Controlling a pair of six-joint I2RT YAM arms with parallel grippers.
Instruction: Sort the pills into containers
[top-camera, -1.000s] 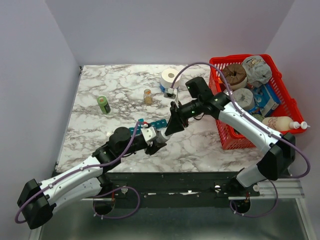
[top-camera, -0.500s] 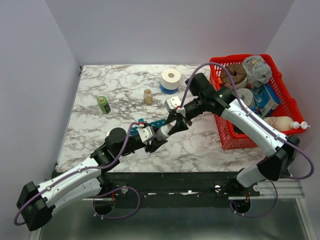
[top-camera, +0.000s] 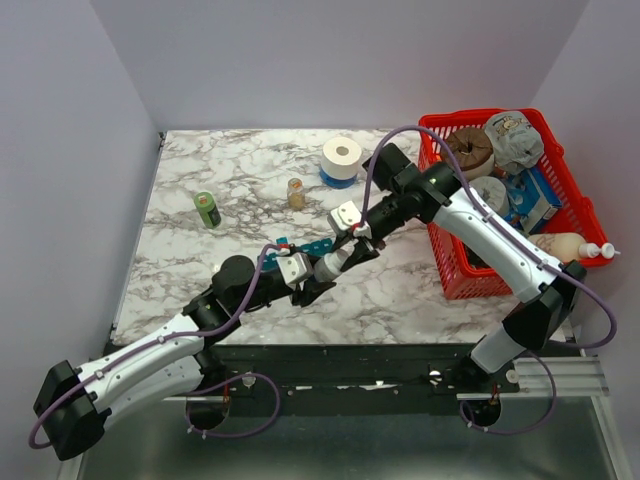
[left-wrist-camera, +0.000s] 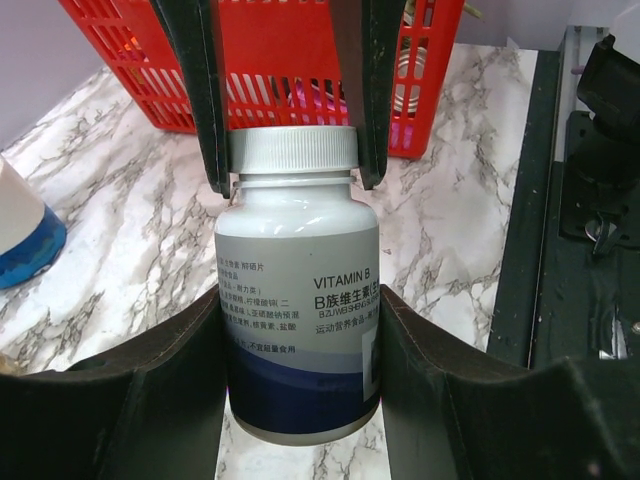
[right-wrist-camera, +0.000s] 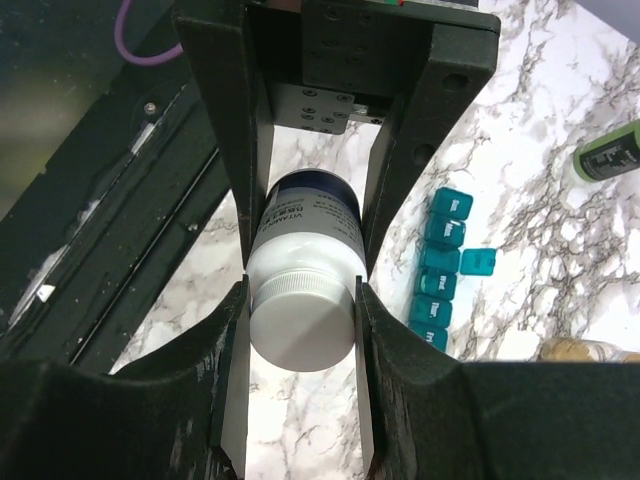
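A white vitamin bottle (left-wrist-camera: 297, 300) with a blue band is held level above the marble, and my left gripper (left-wrist-camera: 300, 335) is shut on its body. My right gripper (right-wrist-camera: 300, 320) faces it from the other end, its two fingers pressed on either side of the bottle's white cap (right-wrist-camera: 303, 325). From above, the bottle (top-camera: 327, 266) spans the gap between the left gripper (top-camera: 308, 279) and the right gripper (top-camera: 346, 250). The containers, a teal strip (right-wrist-camera: 440, 268), lie just behind them (top-camera: 318, 246) with one lid flipped open. No pills are in view.
A red mesh basket (top-camera: 455, 272) full of goods stands at the right. A paper roll (top-camera: 341, 156), a small amber jar (top-camera: 296, 192) and a green bottle (top-camera: 208, 209) stand further back. A pale bottle (top-camera: 565, 247) lies in the basket.
My right gripper turned at the bottle's cap. The left gripper kept its hold on the bottle and barely moved.
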